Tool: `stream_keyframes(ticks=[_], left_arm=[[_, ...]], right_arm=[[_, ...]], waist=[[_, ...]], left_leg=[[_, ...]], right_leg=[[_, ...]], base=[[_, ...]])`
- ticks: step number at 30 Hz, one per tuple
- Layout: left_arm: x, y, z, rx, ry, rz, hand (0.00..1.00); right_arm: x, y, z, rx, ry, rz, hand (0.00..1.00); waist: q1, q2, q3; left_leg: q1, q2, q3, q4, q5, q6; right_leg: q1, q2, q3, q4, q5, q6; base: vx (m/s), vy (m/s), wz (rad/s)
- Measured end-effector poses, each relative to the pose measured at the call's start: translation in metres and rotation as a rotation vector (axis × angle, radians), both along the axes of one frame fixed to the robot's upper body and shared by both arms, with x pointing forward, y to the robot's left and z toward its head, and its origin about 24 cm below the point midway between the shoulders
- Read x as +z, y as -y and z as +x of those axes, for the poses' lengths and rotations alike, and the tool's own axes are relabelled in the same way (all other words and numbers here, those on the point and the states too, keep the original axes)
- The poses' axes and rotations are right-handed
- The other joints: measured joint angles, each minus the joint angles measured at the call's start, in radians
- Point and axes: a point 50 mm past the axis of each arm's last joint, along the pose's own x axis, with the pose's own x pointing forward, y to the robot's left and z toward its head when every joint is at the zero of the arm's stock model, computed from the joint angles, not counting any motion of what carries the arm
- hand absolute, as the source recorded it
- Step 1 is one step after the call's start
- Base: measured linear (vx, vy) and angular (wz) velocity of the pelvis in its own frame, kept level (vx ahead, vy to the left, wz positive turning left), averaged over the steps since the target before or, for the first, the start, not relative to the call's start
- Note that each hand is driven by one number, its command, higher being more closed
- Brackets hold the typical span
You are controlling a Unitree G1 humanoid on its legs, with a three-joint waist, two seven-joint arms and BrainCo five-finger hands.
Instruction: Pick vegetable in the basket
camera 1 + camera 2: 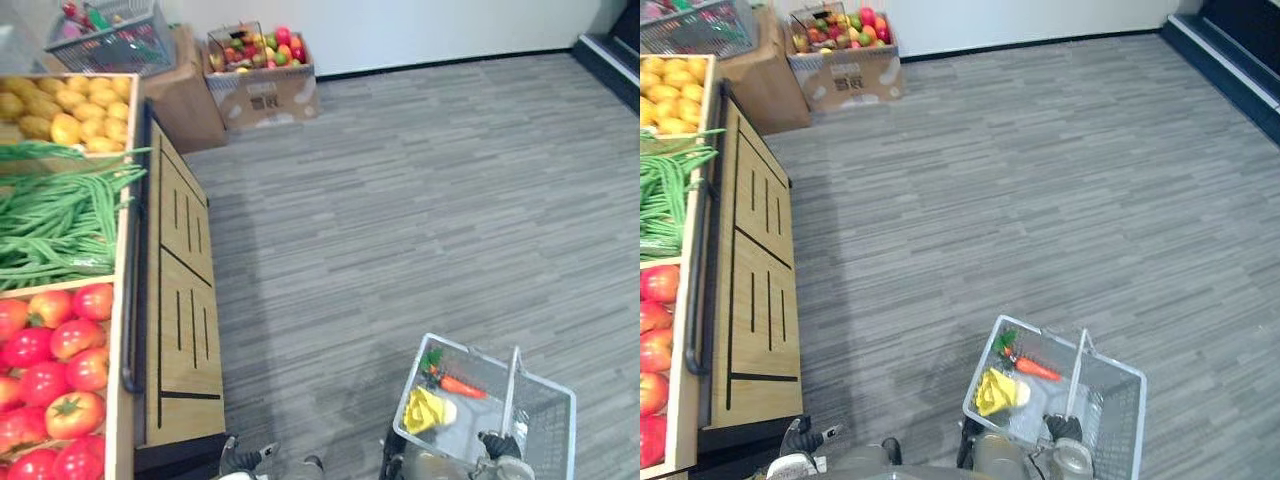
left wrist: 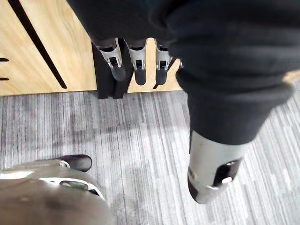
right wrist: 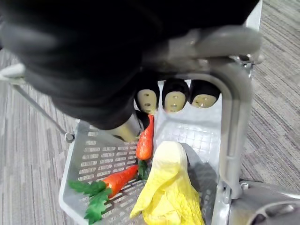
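Right hand [image 3: 176, 97] is curled round the handle [image 1: 512, 385] of the grey basket [image 1: 470, 351]; carrots [image 1: 462, 386] lie inside, over the stripy grey floor [image 1: 400, 200]. Left hand [image 2: 139, 63] hangs loose, fingers apart, beside the wooden stand [image 1: 180, 300] of tomatoes [image 1: 60, 370].

Grey plank-pattern floor [image 1: 420, 200]; white wall [image 1: 430, 25] with black skirting [image 1: 450, 62]; wooden produce stand [image 1: 180, 300] on left; cardboard boxes [image 1: 265, 95] against wall.

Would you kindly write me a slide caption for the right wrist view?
Right hand curled round the basket handle, above carrots and a yellow leafy vegetable.
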Motion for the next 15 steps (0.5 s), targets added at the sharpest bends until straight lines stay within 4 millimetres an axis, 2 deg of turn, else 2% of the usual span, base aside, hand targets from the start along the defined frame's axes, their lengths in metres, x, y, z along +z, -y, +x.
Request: stream_keyframes(ticks=[5,13,15], left_arm=[[-0.004,0.001,-0.008,0.059,-0.018,-0.057,0.00],[-0.008,0.001,-0.016,0.057,-0.055,-0.092,0.00],[-0.009,0.001,-0.018,0.054,-0.065,-0.098,0.00]], right_arm=[[-0.003,-0.003,-0.006,0.001,-0.033,0.018,1.00],[-0.007,-0.003,-0.017,-0.032,-0.060,0.044,1.00],[-0.007,-0.003,-0.019,-0.055,-0.060,0.053,1.00]], waist=[[-0.002,0.001,-0.010],[-0.004,-0.001,-0.036],[-0.006,0.001,-0.037]], left_leg=[[0.000,-0.036,-0.031,-0.007,0.000,0.000],[0.014,-0.063,-0.075,-0.042,0.000,0.003],[0.025,-0.063,-0.092,-0.056,-0.006,0.015]], right_leg=[[0.063,-0.014,-0.006,-0.137,0.085,0.017],[0.075,-0.032,-0.028,-0.150,0.106,0.034],[0.083,-0.030,-0.030,-0.155,0.109,0.034]], base=[[-0.02,0.071,0.07],[-0.05,0.037,0.10],[-0.05,0.021,0.02]])
